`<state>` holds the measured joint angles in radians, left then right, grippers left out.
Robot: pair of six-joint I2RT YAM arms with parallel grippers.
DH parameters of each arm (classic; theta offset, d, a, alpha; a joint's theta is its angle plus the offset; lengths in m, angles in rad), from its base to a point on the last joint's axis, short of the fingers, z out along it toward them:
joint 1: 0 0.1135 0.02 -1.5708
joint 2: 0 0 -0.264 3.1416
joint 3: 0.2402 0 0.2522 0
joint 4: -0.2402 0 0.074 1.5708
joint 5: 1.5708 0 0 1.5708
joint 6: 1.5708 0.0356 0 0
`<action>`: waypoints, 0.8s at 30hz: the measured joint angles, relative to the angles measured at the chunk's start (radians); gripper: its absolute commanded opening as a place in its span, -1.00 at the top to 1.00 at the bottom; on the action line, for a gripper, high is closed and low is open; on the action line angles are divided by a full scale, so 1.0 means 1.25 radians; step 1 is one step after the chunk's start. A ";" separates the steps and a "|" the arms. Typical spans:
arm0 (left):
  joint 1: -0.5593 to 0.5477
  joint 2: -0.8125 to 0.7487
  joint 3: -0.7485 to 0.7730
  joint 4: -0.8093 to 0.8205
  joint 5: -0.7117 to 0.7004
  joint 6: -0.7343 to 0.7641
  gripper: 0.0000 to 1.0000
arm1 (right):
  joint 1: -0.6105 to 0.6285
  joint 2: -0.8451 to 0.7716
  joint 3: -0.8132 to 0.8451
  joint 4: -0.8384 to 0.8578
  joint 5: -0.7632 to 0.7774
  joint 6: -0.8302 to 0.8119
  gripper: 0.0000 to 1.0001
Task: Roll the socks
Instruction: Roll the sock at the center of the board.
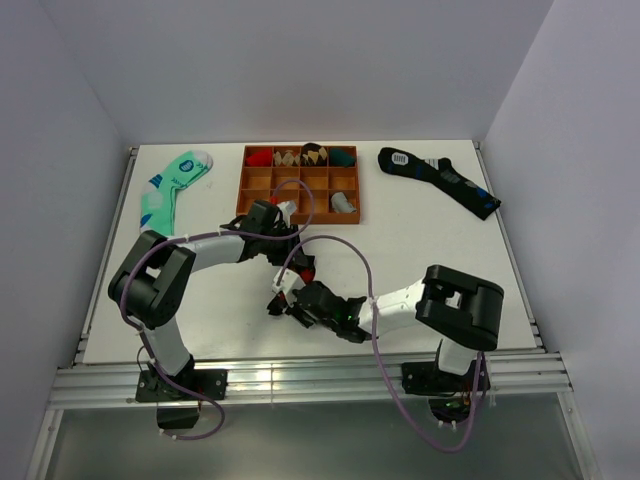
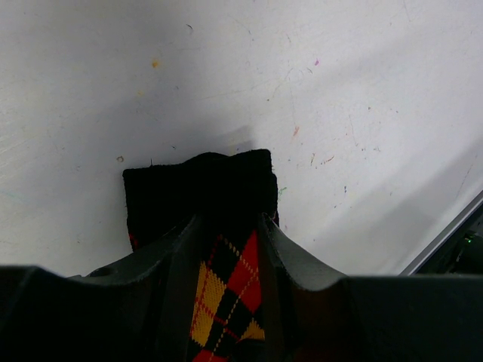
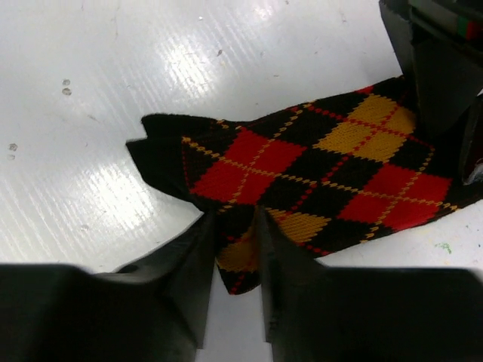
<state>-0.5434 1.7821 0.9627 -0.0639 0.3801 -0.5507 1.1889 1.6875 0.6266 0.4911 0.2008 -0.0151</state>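
The black argyle sock (image 3: 317, 166) with red and orange diamonds lies on the white table between my two grippers. In the top view only a small part of it (image 1: 303, 267) shows. My left gripper (image 2: 230, 226) is part open over one end of the sock (image 2: 226, 279), and the black cuff (image 2: 200, 188) sticks out past the fingertips. My right gripper (image 3: 238, 234) is closing on the near edge of the sock close to its other black end. In the top view the left gripper (image 1: 280, 235) is just behind the right gripper (image 1: 283, 298), near the table's middle.
A wooden tray (image 1: 257, 182) with rolled socks in its compartments stands at the back centre. A mint green and white sock (image 1: 172, 190) lies at the back left. A dark navy sock (image 1: 440, 180) lies at the back right. The left gripper's body (image 3: 445, 68) shows in the right wrist view.
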 measured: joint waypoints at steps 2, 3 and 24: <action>-0.001 0.000 0.000 0.001 0.000 0.000 0.18 | -0.010 0.000 0.003 0.000 -0.009 0.013 0.48; -0.001 0.000 0.000 0.001 -0.001 0.000 0.18 | -0.015 0.000 0.005 -0.002 -0.017 0.020 0.54; -0.015 -0.059 -0.102 0.101 -0.053 -0.060 0.19 | -0.202 -0.042 0.020 -0.137 -0.395 0.234 0.62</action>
<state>-0.5617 1.7088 0.8352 0.0620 0.3138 -0.6262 0.9363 1.6352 0.6514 0.3195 -0.2928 0.2771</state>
